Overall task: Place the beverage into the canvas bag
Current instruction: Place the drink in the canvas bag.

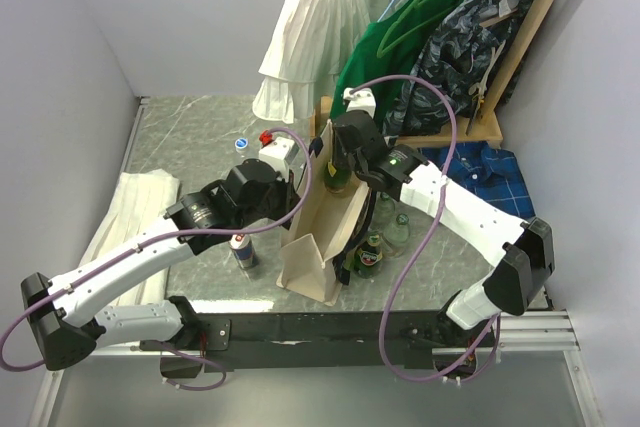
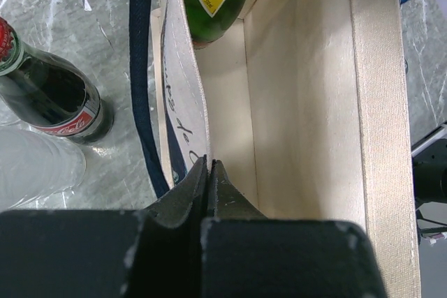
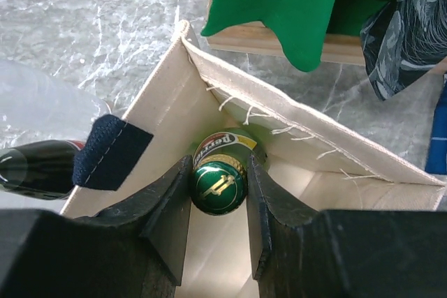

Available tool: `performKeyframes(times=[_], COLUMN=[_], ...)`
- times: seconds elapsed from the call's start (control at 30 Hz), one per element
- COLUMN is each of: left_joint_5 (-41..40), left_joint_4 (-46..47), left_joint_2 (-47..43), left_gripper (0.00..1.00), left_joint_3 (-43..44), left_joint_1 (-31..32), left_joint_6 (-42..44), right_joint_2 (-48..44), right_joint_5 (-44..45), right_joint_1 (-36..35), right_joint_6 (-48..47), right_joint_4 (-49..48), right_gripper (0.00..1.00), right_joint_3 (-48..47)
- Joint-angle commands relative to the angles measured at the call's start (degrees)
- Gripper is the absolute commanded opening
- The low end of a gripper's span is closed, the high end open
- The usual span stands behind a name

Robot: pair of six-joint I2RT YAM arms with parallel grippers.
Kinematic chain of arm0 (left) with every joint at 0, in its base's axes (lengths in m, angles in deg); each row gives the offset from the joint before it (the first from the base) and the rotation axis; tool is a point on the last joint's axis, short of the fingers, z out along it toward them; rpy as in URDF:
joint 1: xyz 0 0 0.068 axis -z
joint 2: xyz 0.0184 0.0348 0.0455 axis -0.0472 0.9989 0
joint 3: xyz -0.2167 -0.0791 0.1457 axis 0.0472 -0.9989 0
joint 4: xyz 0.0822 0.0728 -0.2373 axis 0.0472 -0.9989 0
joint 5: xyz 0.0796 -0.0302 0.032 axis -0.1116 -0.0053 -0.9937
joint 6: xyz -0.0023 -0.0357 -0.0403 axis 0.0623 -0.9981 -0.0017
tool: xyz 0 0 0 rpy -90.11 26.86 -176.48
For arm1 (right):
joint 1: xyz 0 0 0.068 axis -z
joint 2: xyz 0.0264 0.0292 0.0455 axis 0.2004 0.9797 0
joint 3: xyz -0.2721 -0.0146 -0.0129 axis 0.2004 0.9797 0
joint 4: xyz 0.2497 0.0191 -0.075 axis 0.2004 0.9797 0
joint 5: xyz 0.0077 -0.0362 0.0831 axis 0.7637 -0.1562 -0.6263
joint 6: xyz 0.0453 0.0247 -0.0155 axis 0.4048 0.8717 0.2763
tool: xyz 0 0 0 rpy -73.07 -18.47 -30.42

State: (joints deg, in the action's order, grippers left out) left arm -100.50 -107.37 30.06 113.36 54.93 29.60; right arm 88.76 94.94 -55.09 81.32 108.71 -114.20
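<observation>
Canvas bag (image 1: pixel 318 239) stands upright, mouth open, between the two grippers.

Right gripper (image 3: pixel 218 167): jaws narrow, clamped on the neck of a green bottle (image 3: pixel 218 185) just under its green cap. The bottle hangs straight below this gripper, inside the mouth of the bag, with cream walls on all sides of it. The left wrist view shows its lower body and yellow label within the bag's far end. Whether its base touches the bag floor cannot be told.

Left gripper (image 2: pixel 209 172): fingers pressed together, pinching the rim of the bag's printed side wall. The bag's interior opens ahead of these fingers; apart from the green bottle, nothing shows in it.

Navy strap (image 3: pixel 112 151) lies over the rim to the left of the right gripper's fingers.

Outside the bag, left of the left gripper, a cola bottle (image 2: pixel 52 95) with a red label stands on the marble table (image 2: pixel 91 5), touching a clear plastic bottle (image 2: pixel 35 165). Neither touches the bag.
</observation>
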Motion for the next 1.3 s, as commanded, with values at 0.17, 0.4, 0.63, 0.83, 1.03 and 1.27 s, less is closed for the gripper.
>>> performKeyframes(times=[0.17,0.4,0.63,0.83,1.03,1.27], left_joint_5=[0.7,1.0,1.0,1.3,1.1,0.5], left_joint_4=[0.1,-0.1,-0.3,-0.6,-0.9,-1.2], left_joint_2=[-2.2,-2.5,-2.5,-2.5,-2.4,-2.9], left_gripper=[0.01,0.01,0.01,0.01,0.01,0.01], left_joint_3=[-0.2,-0.3,-0.5,-0.7,-0.5,-0.6], left_joint_1=[0.4,0.4,0.5,0.5,0.5,0.4], left_joint_6=[0.1,0.2,0.5,0.8,0.9,1.0], right_joint_2=[-1.1,-0.3,1.8,3.4,5.8,7.4], right_joint_5=[2.5,2.5,3.0,3.5,3.8,4.2], right_joint_1=[-0.3,-0.3,-0.3,-0.2,-0.2,-0.2], right_joint_6=[0.3,0.7,0.5,0.5,0.6,0.9], right_joint_4=[-10.6,-12.1,-15.8,-17.2,-17.7,-17.9], right_gripper=[0.00,0.00,0.00,0.00,0.00,0.00], right_joint_3=[-1.8,0.0,2.6,3.1,3.1,3.2])
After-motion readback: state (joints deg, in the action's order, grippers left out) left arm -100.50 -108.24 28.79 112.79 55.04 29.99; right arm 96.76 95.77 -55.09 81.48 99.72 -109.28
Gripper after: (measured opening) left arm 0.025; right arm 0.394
